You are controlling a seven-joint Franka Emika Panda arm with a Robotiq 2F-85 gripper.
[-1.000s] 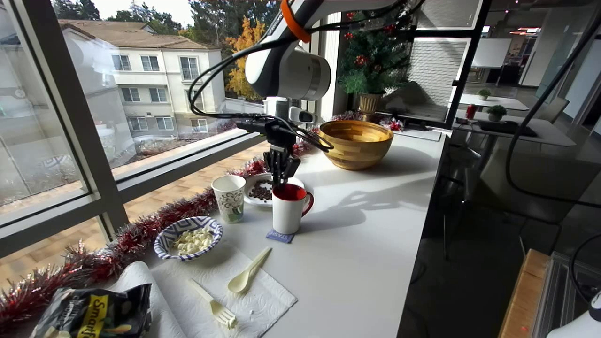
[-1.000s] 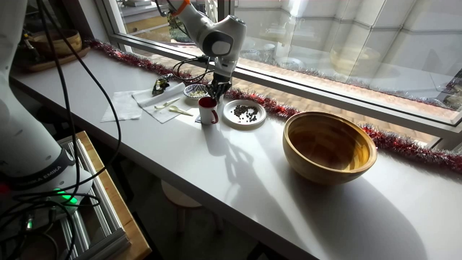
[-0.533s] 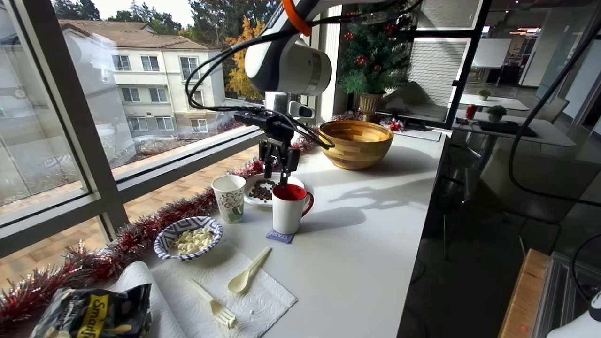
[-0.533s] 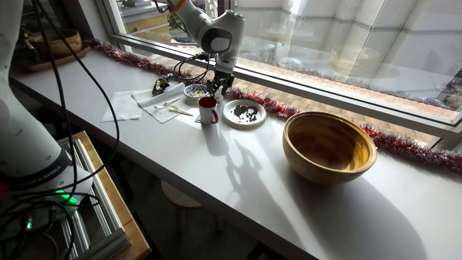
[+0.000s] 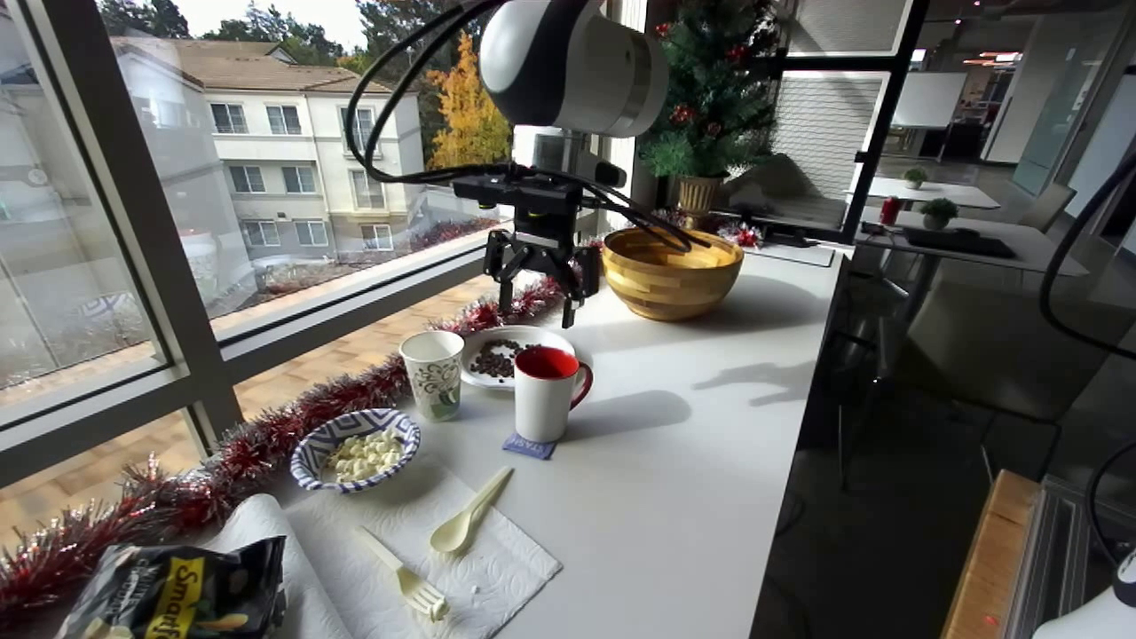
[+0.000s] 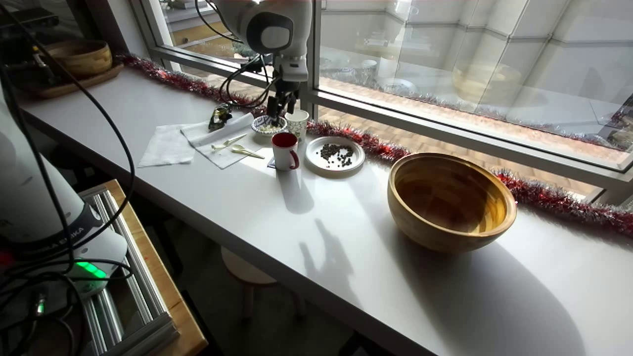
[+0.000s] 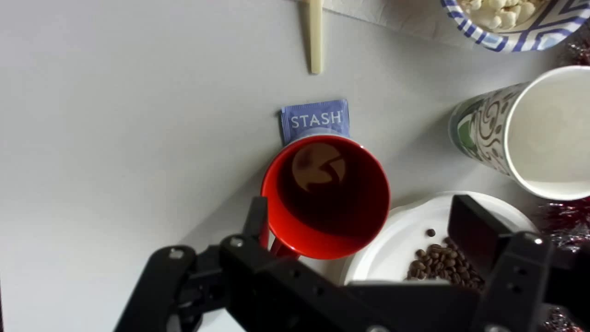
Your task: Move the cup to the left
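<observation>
Gripper (image 5: 537, 306) hangs over the white tabletop (image 5: 674, 515), fingers (image 5: 569, 312) spread wide apart. A clear gap shows between fingertips and mug in both exterior views. White mug (image 5: 541, 408) with red inside stands upright on the tabletop – handle (image 5: 583, 385) out to the right in an exterior view. Blue STASH packet (image 5: 529, 447) pokes out at its base, near side; cannot tell how much is under the mug. Paper cup (image 5: 435, 386) with leafy print, upright, just left of the mug. White plate (image 5: 557, 340) with dark beans (image 5: 493, 361) just beyond, partly hidden by the mug.

In the wrist view the left finger overlaps the mug's handle, the right one covers some plate and beans.

Same exterior view, far right: wide wooden bowl (image 5: 670, 297), decorated tree (image 5: 710, 124) behind it. Near left: blue-and-white bowl (image 5: 306, 457) of popcorn (image 5: 366, 457). Nearer still, paper towel (image 5: 515, 577) with fork (image 5: 406, 575) and spoon (image 5: 457, 532) – spoon to the right, handle running past the towel edge. Black snack bag (image 5: 133, 577) in the near left corner. Red-silver tinsel (image 5: 266, 444) along the left edge.
</observation>
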